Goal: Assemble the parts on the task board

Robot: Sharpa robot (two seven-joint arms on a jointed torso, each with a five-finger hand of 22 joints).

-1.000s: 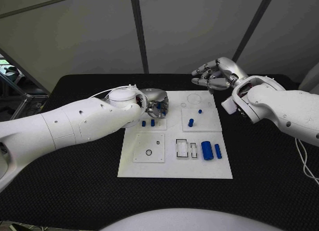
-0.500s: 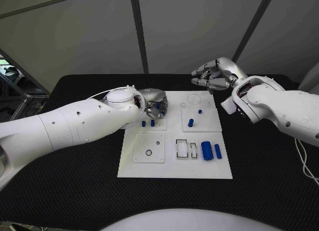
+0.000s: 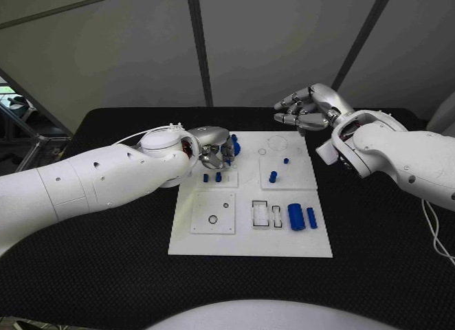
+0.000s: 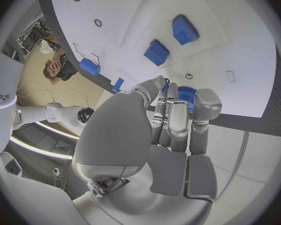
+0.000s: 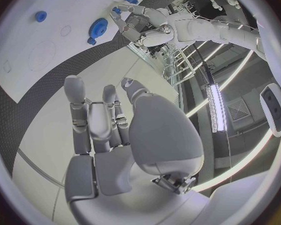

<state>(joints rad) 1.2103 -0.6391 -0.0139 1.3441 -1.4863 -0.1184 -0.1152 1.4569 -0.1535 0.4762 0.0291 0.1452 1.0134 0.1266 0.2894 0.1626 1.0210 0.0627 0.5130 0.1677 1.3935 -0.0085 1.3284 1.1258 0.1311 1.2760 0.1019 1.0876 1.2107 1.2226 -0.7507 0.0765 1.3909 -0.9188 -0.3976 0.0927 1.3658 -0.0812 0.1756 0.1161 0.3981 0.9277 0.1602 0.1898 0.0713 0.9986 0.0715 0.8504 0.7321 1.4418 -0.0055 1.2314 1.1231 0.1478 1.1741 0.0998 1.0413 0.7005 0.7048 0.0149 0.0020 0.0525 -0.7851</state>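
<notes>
The white task board [image 3: 249, 242] lies mid-table. A blue gear [image 3: 234, 145] lies near the board's far left corner, also seen as a blue gear [image 5: 98, 26] flat on the plate. My left hand [image 3: 214, 149] hovers just left of it with its fingers curled and a small blue piece in them; a narrow strip of board shows between its fingertips [image 5: 122, 24] and the gear [image 4: 187, 92]. Two short blue pegs [image 3: 212, 177] stand just in front of that hand. My right hand [image 3: 308, 106] hangs over the board's far edge with its fingers apart and empty.
A blue piece [image 3: 272, 175] and a small peg [image 3: 285, 160] stand on the right inset. A thick blue cylinder [image 3: 296, 215] and a thin one [image 3: 311, 215] lie at the front right, beside rectangular slots [image 3: 260, 212]. Black table [image 3: 108, 275] surrounds the board.
My left hand has drawn back to the left, uncovering the blue gear that it hid before. The right hand has hardly moved.
</notes>
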